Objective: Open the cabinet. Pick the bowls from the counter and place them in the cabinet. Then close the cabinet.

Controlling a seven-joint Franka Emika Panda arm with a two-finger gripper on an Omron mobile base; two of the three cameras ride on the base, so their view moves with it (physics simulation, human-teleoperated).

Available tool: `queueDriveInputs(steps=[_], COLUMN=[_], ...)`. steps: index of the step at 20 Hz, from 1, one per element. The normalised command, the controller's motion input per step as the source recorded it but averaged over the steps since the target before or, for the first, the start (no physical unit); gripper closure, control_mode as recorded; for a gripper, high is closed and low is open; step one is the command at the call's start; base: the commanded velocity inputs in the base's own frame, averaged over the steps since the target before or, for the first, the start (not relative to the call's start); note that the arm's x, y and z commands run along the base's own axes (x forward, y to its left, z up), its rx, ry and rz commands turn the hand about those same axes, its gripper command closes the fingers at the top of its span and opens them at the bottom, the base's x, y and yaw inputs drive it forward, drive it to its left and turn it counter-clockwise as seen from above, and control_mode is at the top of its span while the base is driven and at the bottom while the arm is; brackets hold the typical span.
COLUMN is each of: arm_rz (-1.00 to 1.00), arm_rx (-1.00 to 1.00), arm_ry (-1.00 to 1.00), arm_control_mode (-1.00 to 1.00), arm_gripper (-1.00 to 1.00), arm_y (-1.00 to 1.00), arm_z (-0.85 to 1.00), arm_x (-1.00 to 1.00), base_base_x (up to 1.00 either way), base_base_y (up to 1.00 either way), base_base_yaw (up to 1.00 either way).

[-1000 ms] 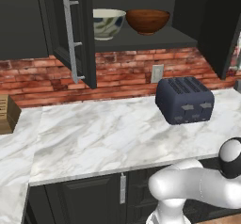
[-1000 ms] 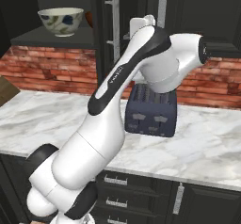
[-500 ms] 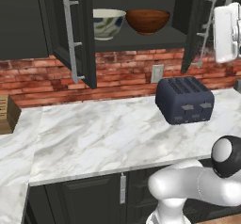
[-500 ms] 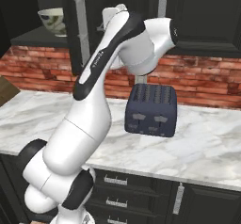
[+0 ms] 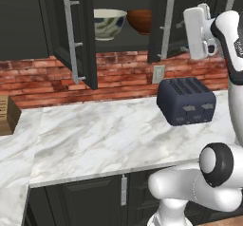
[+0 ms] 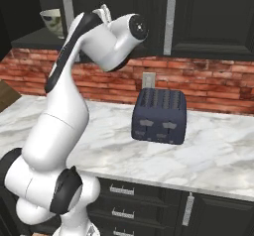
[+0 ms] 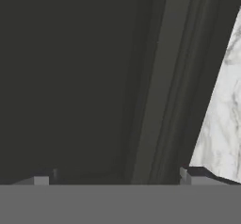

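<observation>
The cabinet (image 5: 123,40) stands above the counter (image 5: 109,135). Its left door (image 5: 78,35) hangs wide open; its right door (image 5: 166,21) is swung partway in. Both bowls sit on the shelf inside: the cream-white one (image 5: 109,23) and the reddish-brown one (image 5: 141,20), whose right side the right door hides. The white bowl (image 6: 52,22) also peeks out past my arm. My gripper (image 5: 187,29) is up against the outer face of the right door. In the hand view the gripper (image 7: 117,176) is open, with nothing between its fingertips (image 7: 192,174) and the dark door panel (image 7: 94,77) close ahead.
A dark blue toaster (image 5: 186,100) stands on the counter under the right door, also seen from the other side (image 6: 159,116). A wooden block (image 5: 7,116) sits at the far left. Red brick wall (image 5: 118,78) with an outlet (image 5: 158,73) runs behind. Drawers (image 6: 121,190) lie below the counter.
The right cabinet door has swung in from wide open to partway shut, with my hand travelling left against it. It now covers part of the reddish-brown bowl.
</observation>
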Motion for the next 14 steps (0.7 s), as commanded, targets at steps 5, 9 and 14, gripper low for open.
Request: queueDriveInputs(steps=[5,9,14], arm_rz=[-0.27,-0.23,-0.20], arm_rx=[-0.17,-0.10,-0.04], arm_ry=[-0.08,-0.02,0.00], arm_control_mode=[-1.00,-1.00,-1.00], arm_gripper=[-1.00,-1.00,-1.00], arm_y=[0.26,0.23,0.18], arm_z=[-0.49,-0.27,-0.12], arm_x=[1.00,0.88,0.70], base_base_x=[0.00,0.00,0.00], base_base_y=[0.00,0.00,0.00], base_base_yaw=[0.00,0.00,0.00])
